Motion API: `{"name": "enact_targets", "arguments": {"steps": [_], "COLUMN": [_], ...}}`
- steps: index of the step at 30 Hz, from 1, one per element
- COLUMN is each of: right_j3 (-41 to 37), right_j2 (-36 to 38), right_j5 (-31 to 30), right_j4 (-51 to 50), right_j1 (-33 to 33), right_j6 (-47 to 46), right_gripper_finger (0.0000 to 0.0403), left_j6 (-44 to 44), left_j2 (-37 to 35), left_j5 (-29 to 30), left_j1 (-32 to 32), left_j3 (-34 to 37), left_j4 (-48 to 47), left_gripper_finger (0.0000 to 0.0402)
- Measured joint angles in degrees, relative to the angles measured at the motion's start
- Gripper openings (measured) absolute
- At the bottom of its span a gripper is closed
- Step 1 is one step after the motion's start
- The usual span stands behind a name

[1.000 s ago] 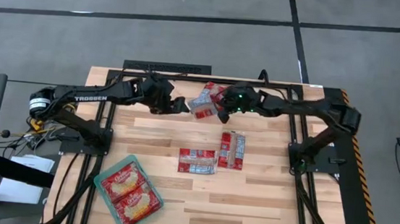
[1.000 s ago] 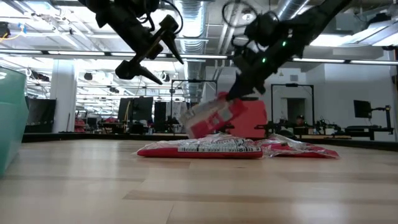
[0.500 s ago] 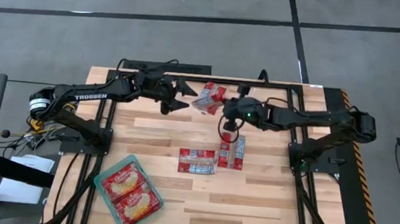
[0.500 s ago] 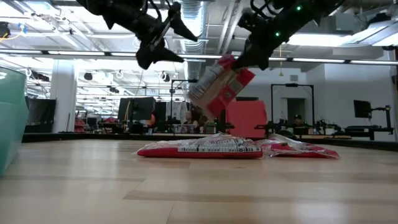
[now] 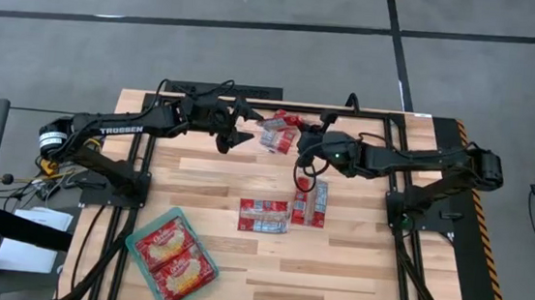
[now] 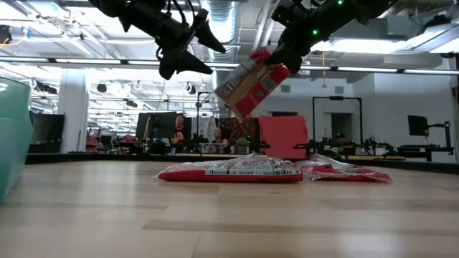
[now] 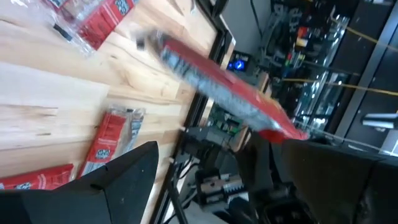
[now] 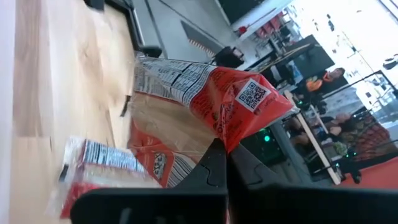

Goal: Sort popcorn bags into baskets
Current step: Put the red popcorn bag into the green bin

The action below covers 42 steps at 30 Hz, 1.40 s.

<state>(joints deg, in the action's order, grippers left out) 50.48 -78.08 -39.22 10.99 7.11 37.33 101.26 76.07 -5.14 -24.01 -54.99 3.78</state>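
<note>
My right gripper [image 5: 299,145] is shut on a narrow red popcorn bag [image 5: 277,136] with a silver end, held above the table's far middle [image 6: 251,79]. My left gripper [image 5: 250,126] hovers open just left of that bag, fingertips pointing at it [image 6: 217,61], touching nothing. Another red bag [image 5: 294,120] lies flat at the far edge. Two more narrow bags [image 5: 264,215] [image 5: 310,200] lie flat mid-table. The teal basket [image 5: 137,245] at the near left holds two squarish bags [image 5: 173,258] abreast. My right gripper pinches the bag's red upper corner [image 8: 231,138] between its two fingers, coming slanting from above and from the table's right. The bag is lifted clear and hangs tilted below the fingers, its silver end [image 6: 228,89] lowest and toward the left gripper.
The black frame rail [image 5: 224,91] runs along the far edge behind both grippers. Bare wood [image 5: 334,272] lies on the near right side. In the low view the basket's teal wall [image 6: 11,136] stands at the left; people sit in the room beyond.
My right gripper has risen with the bag, which went from leaning with its silver end on the table to hanging clear. My left gripper has moved up and toward the far edge, turning its open fingers toward the bag.
</note>
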Motion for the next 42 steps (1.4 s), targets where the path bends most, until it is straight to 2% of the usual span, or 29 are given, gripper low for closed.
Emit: {"name": "enact_targets", "arguments": {"steps": [10,17,22,27,33,37,42], "right_j3": [0.01,0.02,0.02,0.02,0.02,0.02,0.02], "right_j2": [0.0,0.0,0.0,0.0,0.0,0.0,0.0], "right_j5": [0.46,1.33,-0.46,-0.46,-0.04,0.77,5.42], "right_j4": [5.28,4.5,3.9,1.58,-0.99,-1.14,-1.45], "right_j1": [-0.61,-3.26,-4.63,-5.43,-5.79,-5.9,-5.92], "right_j6": [1.81,1.75,1.76,1.22,-0.88,-0.89,-0.93], "right_gripper_finger": [0.0013,0.0009,0.0012,0.0012,0.0014,0.0017,0.0034], "left_j6": [1.89,3.25,5.47,6.6,6.57,5.97,4.35], "left_j2": [1.69,8.75,13.07,14.34,14.36,14.7,14.82], "left_j5": [4.31,3.64,1.94,1.53,2.55,2.59,2.54], "left_j1": [0.0,0.0,0.13,0.58,0.76,0.97,0.96], "left_j3": [0.05,0.03,0.03,0.03,0.03,0.03,0.03], "left_j4": [1.18,12.38,20.38,23.56,24.13,23.63,22.96], "left_gripper_finger": [0.0325,0.0325,0.0325,0.0316,0.0259,0.0202,0.0124]}}
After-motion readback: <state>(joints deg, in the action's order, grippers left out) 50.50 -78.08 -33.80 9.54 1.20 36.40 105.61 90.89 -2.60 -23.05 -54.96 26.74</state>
